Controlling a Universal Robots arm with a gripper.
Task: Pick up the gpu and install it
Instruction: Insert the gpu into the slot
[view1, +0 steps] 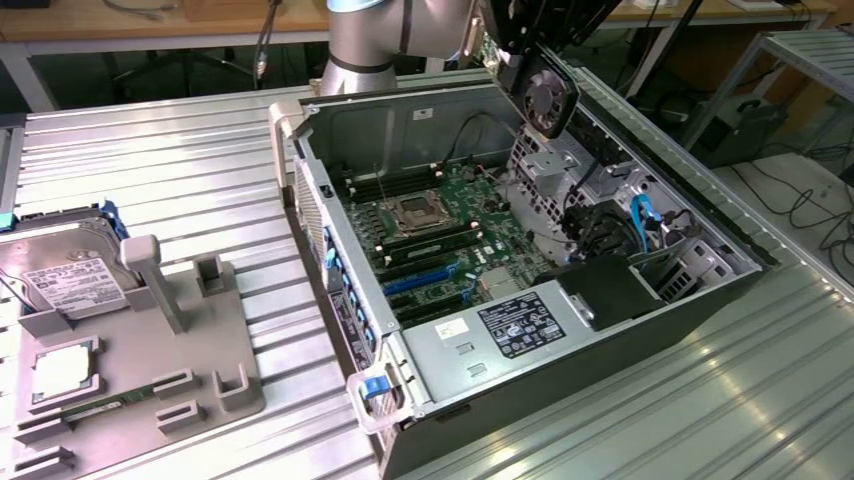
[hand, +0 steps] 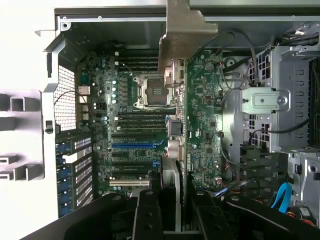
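1. Closest to me, at about eight o'clock in the exterior view, sits the grey parts tray (view1: 127, 360). The hard drive (view1: 67, 285) is propped against its posts, I'd guess so that fingers can get at each part from above.
2. Further in, towards five o'clock, the computer case (view1: 587, 385) lies on its side with the panel off. That turns the motherboard (view1: 441, 225) face up and makes it reachable from overhead.
3. On that board I see no card seated in the blue expansion slots (view1: 424, 280), so by my reckoning the install is not yet done.
4. Beyond, at one o'clock, the gpu (view1: 543, 92) hangs in the air over the case's far rim, clear of the board, its fan face tilted towards the camera.
5. The gripper (hand: 172, 210) is clamped on the gpu. In the wrist view the two fingers (hand: 146, 215) pinch the card edge-on, one on each flat face. The card runs out away from them, and the metal bracket (hand: 180, 35) is at the end farthest from the grip.
6. Farthest back, near twelve o'clock, the arm (view1: 367, 40) rises behind the case.
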